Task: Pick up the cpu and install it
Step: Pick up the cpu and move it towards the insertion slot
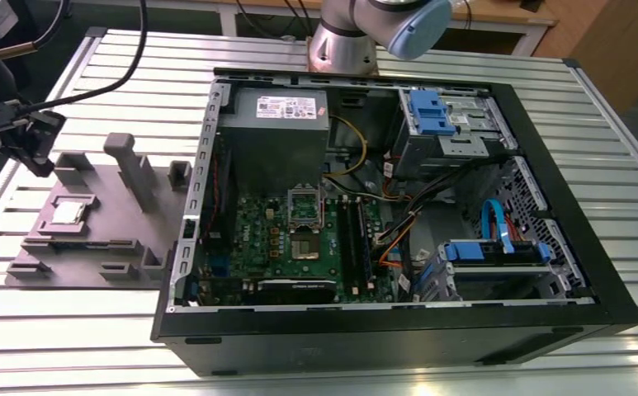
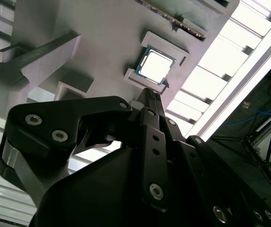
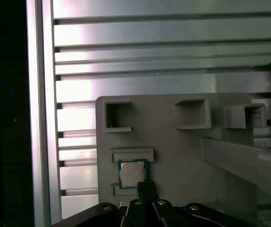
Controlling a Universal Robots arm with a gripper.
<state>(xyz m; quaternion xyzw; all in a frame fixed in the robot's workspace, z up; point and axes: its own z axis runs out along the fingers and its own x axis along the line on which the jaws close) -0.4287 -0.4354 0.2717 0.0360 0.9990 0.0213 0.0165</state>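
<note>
The cpu (image 1: 68,213) is a small square chip with a silvery top, lying flat in a recess of the grey plastic fixture (image 1: 87,239) at the exterior view's left. In both wrist views the cpu (image 2: 156,65) (image 3: 132,173) sits just beyond the tip of my gripper (image 2: 149,94) (image 3: 146,187). The gripper (image 1: 30,142) hangs above the fixture's far left corner, apart from the chip. Its black fingers (image 2: 147,111) meet at a narrow tip, shut with nothing between them. The green motherboard (image 1: 255,227) with its metal-framed socket (image 1: 303,246) lies inside the open computer case (image 1: 407,326).
The fixture carries raised grey blocks, one of them a tall post (image 1: 131,169), and several open pockets (image 3: 118,116). The case's black walls stand to the exterior view's right of the fixture. Cables (image 1: 110,82) run from the gripper across the slatted aluminium table (image 1: 65,330).
</note>
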